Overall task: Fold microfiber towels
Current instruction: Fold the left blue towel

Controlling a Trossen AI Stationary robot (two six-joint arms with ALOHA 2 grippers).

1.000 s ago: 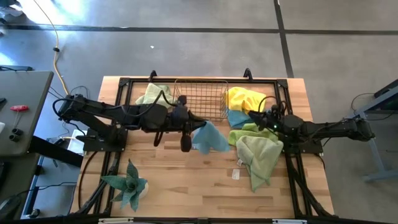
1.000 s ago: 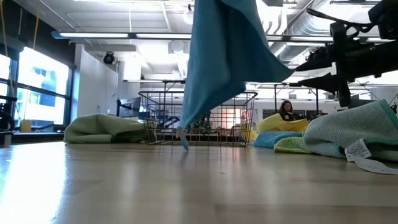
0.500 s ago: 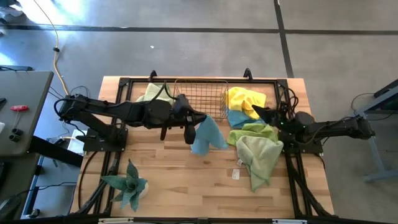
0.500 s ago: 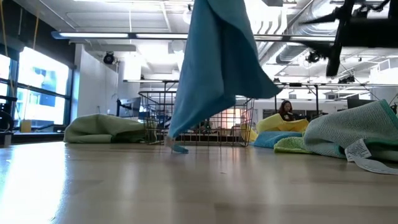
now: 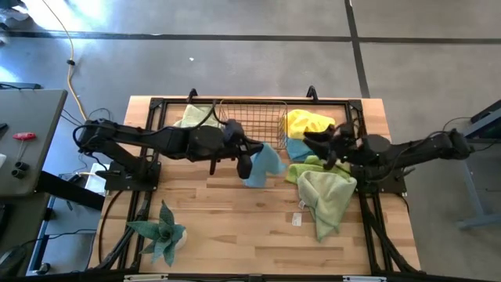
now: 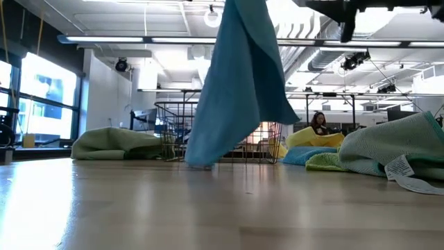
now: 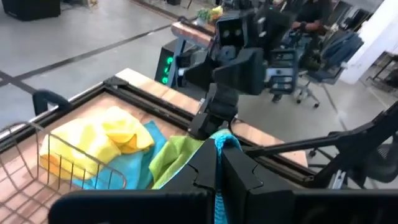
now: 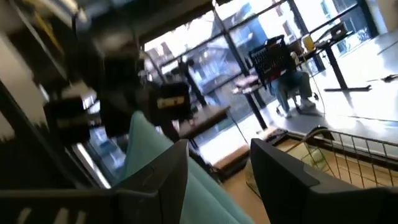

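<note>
Left gripper point(image 5: 244, 166) is clamped on the blue towel point(image 5: 262, 162), which hangs off it just in front of the wire basket point(image 5: 252, 124), lowest corner about touching the wooden table point(image 5: 235, 227). Right gripper point(image 5: 315, 142) is raised near it, fingers parted, holding nothing. Best play looks like the right pinching a free top corner so the cloth spreads flat before folding. Remaining towels point(image 5: 325, 196) are heaped at the table's right, one pale green towel point(image 5: 190, 117) at the basket's left. Plant point(image 5: 160, 229) sits at the front left. Open workshop behind; seated person point(image 6: 320, 123) far back.

I see a light blue microfiber towel point(image 5: 262, 164) hanging at table centre before the copper wire basket point(image 5: 252, 124), heaped green towels point(image 5: 322, 196) right, spiky green plant point(image 5: 160, 231) front-left.
</note>
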